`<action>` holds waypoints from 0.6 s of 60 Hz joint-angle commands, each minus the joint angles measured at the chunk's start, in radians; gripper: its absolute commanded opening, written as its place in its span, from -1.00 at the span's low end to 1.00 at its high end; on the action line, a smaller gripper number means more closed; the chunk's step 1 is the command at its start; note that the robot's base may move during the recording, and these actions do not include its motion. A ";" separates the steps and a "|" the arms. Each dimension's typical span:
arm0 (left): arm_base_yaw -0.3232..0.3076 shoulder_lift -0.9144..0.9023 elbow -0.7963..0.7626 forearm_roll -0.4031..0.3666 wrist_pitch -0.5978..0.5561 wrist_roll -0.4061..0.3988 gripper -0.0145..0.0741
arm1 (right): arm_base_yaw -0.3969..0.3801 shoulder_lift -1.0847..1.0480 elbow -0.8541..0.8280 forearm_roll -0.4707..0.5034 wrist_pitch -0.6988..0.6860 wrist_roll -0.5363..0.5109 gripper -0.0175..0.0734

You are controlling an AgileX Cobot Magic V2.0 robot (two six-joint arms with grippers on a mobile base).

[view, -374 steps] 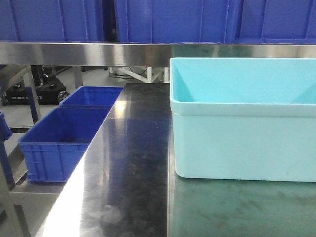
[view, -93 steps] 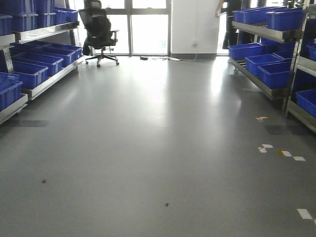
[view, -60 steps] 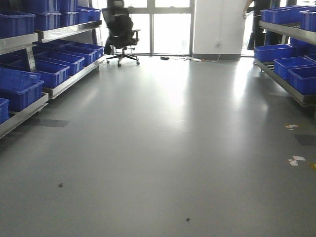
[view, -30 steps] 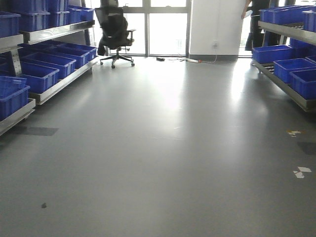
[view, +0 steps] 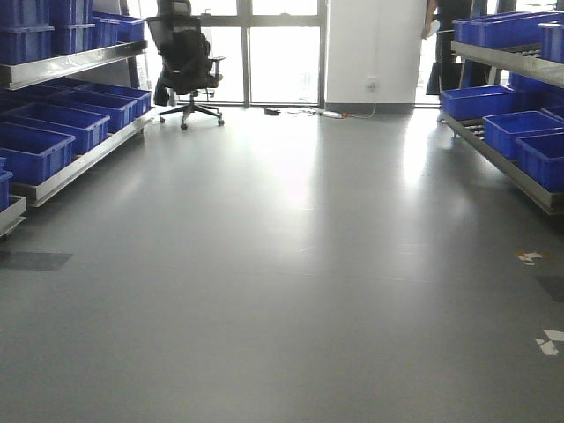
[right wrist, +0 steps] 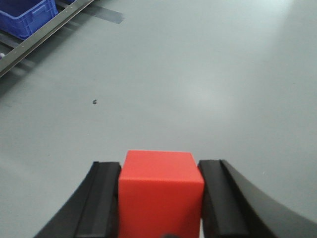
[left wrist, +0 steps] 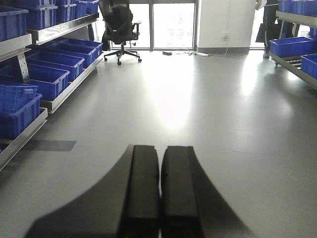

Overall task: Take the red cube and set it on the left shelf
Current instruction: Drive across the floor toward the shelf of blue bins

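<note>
My right gripper is shut on the red cube, which fills the gap between its black fingers above the grey floor. My left gripper is shut and empty, its two black fingers pressed together. The left shelf is a steel rack with blue bins along the left wall; it also shows in the left wrist view. Neither gripper shows in the front view.
A black office chair stands at the far left by glass doors. A second rack with blue bins lines the right wall. A person stands at the far right. White tape marks lie on the grey floor.
The view has swung from a steel table with a light blue tub to an open aisle. Over the last second the base has shifted along the aisle; the chair now sits further left.
</note>
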 commanded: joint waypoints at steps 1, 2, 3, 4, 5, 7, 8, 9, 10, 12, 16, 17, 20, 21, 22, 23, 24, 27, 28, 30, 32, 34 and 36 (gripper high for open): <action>0.000 -0.016 0.023 -0.003 -0.087 -0.001 -0.44 | -0.001 -0.001 -0.026 -0.004 -0.083 -0.006 -0.51; 0.000 -0.016 0.023 -0.003 -0.087 -0.001 -0.44 | -0.001 -0.001 -0.026 -0.004 -0.083 -0.006 -0.51; 0.000 -0.016 0.023 -0.003 -0.087 -0.001 -0.44 | -0.001 -0.001 -0.026 -0.004 -0.083 -0.006 -0.51; 0.000 -0.016 0.023 -0.003 -0.087 -0.001 -0.44 | -0.001 -0.001 -0.026 -0.004 -0.083 -0.006 -0.51; 0.000 -0.016 0.023 -0.003 -0.087 -0.001 -0.44 | -0.001 -0.001 -0.026 -0.004 -0.083 -0.006 -0.51; 0.000 -0.016 0.023 -0.003 -0.087 -0.001 -0.44 | -0.001 -0.001 -0.026 -0.004 -0.083 -0.006 -0.51; 0.000 -0.016 0.023 -0.003 -0.087 -0.001 -0.44 | -0.001 -0.001 -0.026 -0.004 -0.083 -0.006 -0.51; 0.000 -0.016 0.023 -0.003 -0.087 -0.001 -0.44 | -0.001 -0.001 -0.026 -0.004 -0.083 -0.006 -0.51; 0.000 -0.016 0.023 -0.003 -0.087 -0.001 -0.44 | -0.001 -0.001 -0.026 -0.004 -0.083 -0.006 -0.51; 0.000 -0.016 0.023 -0.003 -0.087 -0.001 -0.44 | -0.001 -0.001 -0.026 -0.004 -0.083 -0.006 -0.51; 0.000 -0.016 0.023 -0.003 -0.087 -0.001 -0.44 | -0.001 -0.001 -0.026 -0.004 -0.083 -0.006 -0.51; 0.000 -0.016 0.023 -0.003 -0.087 -0.001 -0.44 | -0.001 -0.001 -0.026 -0.004 -0.083 -0.006 -0.51; 0.000 -0.016 0.023 -0.003 -0.087 -0.001 -0.44 | -0.001 -0.001 -0.026 -0.004 -0.083 -0.006 -0.51; 0.000 -0.016 0.023 -0.003 -0.087 -0.001 -0.44 | -0.001 -0.001 -0.026 -0.004 -0.083 -0.006 -0.51; 0.000 -0.016 0.023 -0.003 -0.087 -0.001 -0.44 | -0.001 -0.001 -0.026 -0.004 -0.083 -0.006 -0.51; 0.000 -0.016 0.023 -0.003 -0.087 -0.001 -0.44 | -0.001 -0.001 -0.026 -0.004 -0.083 -0.006 -0.51; 0.000 -0.016 0.023 -0.003 -0.087 -0.001 -0.44 | -0.001 -0.001 -0.026 -0.004 -0.083 -0.006 -0.51; 0.000 -0.016 0.023 -0.003 -0.087 -0.001 -0.44 | -0.001 -0.001 -0.026 -0.004 -0.083 -0.006 -0.51; 0.000 -0.016 0.023 -0.003 -0.087 -0.001 -0.44 | -0.001 -0.001 -0.026 -0.004 -0.083 -0.006 -0.51; 0.000 -0.016 0.023 -0.003 -0.087 -0.001 -0.44 | -0.001 -0.001 -0.026 -0.004 -0.083 -0.006 -0.51; 0.000 -0.016 0.023 -0.003 -0.087 -0.001 -0.44 | -0.001 -0.001 -0.026 -0.004 -0.083 -0.006 -0.51; 0.000 -0.016 0.023 -0.003 -0.087 -0.001 -0.44 | -0.001 -0.001 -0.026 -0.004 -0.083 -0.006 -0.51; 0.000 -0.016 0.023 -0.003 -0.087 -0.001 -0.44 | -0.001 -0.001 -0.026 -0.004 -0.083 -0.006 -0.51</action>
